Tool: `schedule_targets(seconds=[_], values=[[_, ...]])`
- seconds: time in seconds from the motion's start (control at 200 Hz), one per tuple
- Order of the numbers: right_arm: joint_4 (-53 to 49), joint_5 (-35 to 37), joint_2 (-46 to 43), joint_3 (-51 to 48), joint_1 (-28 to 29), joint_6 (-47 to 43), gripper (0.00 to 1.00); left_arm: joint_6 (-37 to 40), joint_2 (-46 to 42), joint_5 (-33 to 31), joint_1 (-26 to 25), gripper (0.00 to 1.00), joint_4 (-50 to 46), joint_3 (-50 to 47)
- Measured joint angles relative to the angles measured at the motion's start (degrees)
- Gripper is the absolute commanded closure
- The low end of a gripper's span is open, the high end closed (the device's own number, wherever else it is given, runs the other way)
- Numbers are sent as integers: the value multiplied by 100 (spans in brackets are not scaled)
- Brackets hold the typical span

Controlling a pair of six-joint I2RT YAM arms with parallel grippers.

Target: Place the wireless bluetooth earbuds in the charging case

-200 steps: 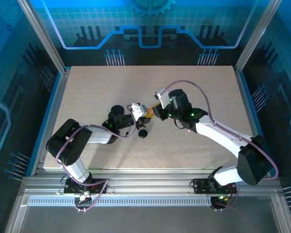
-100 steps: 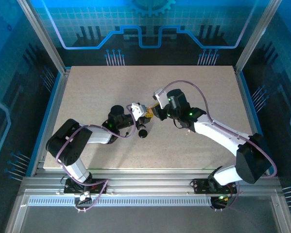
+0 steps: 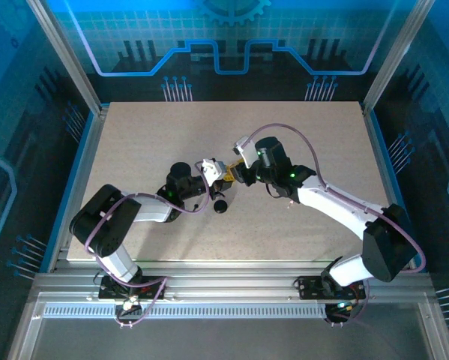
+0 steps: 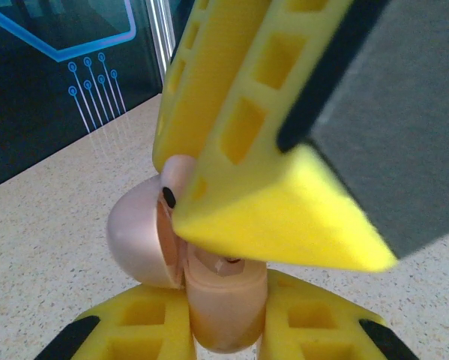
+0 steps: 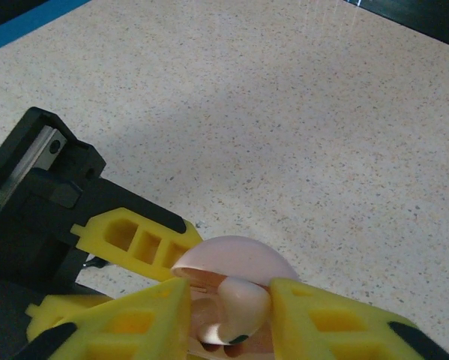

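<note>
1. Pale pink short-stemmed earbud [image 5: 243,307]: at lower centre of the right wrist view. It stands stem down between the yellow fingers of the right gripper [image 5: 231,300], over the open mouth of the case. Whether it sits in its well cannot be told.
2. Pale pink round charging case [image 4: 224,285]: at bottom centre of the left wrist view. The left gripper [image 4: 224,319] pinches its body between both fingers. Its hinged lid [image 4: 134,232] stands open toward the left of the frame.
3. Right gripper: the fingers flank the earbud, with a slim gap on one side. You cannot tell whether they pinch it or merely bracket it.
4. Handling: treat the earbud as very light, rigid and glossy. It will probably slip out under a hard squeeze. Hold it by the sides of the bulb, so the stem is free to enter the well.
5. Case: probably light and smooth-shelled too. Grip the lower half, clear of the hinge.
6. Black round case [image 3: 221,204]: just below centre of the top view. It rests on the speckled beige tabletop [image 3: 299,135], near the grippers but apart from them.
</note>
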Motion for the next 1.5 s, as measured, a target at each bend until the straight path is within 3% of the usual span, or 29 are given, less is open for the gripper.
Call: schedule_targets(seconds=[0.355,0.67,1.041,1.301,1.501], values=[[-127,-481,-120,229,-24,332,48,0,-76,-13,-2,88,72,0],[-168,-848,-632,271,-258,890,46,-2,-87,-13,-2,87,83,-4],[-522,-1869,-863,299,-1049,2653,56,-4,-173,-15,-2,87,122,-52],[-417,-2461,-632,149,-1082,3836,63,-66,-208,-15,-2,87,168,-125],[-317,-2566,-315,87,-1078,4197,69,-114,-216,-15,-2,87,170,-155]])
